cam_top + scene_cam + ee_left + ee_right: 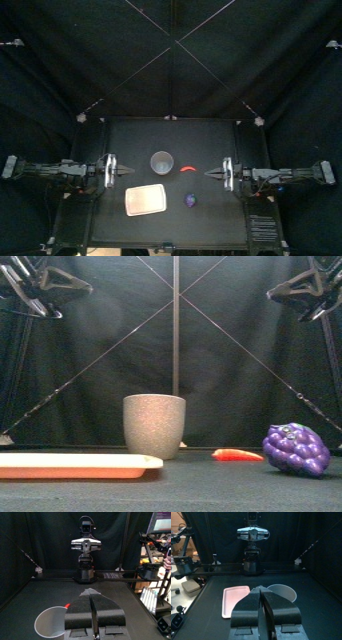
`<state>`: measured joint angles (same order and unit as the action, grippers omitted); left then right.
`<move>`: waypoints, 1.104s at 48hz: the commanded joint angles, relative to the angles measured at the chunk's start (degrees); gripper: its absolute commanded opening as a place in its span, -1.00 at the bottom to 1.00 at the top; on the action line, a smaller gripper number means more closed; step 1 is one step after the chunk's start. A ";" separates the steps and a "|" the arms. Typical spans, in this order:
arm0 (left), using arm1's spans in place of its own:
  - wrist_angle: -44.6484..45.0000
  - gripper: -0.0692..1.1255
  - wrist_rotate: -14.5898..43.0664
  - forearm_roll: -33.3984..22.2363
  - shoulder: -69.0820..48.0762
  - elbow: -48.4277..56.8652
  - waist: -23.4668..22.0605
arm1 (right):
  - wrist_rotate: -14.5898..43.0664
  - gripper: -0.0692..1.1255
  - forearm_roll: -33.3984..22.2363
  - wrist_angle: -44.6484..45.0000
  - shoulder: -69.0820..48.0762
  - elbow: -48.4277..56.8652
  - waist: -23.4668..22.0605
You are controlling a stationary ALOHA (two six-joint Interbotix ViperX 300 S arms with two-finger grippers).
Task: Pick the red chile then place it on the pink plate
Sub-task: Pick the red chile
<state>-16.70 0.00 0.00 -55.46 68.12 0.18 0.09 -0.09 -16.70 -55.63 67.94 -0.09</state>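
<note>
Red toy chile (238, 455) lies flat on the black surface (134, 140) just beside the tall grey speckled cup (154, 426), so the left fingers (80, 612) and right fingers (248, 609), both pressed together, may knock that cup or skid off the chile.

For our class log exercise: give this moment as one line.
left claw: shut, at left | right claw: shut, at right | red chile: beside grey cup, ungrasped | pink plate: no chile yet

Black jointed arms (54, 170), silver cross-plates (87, 544), left end effector (91, 593) and right end effector (261, 589) black wedges.
</note>
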 commanded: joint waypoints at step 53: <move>-2.55 -0.94 0.44 1.41 -0.26 2.11 1.67 | 1.76 0.87 -5.62 23.55 52.56 -22.94 -14.24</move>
<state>-18.98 0.35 1.32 -55.90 70.93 1.76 1.76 -5.45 6.06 -3.34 46.67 -13.45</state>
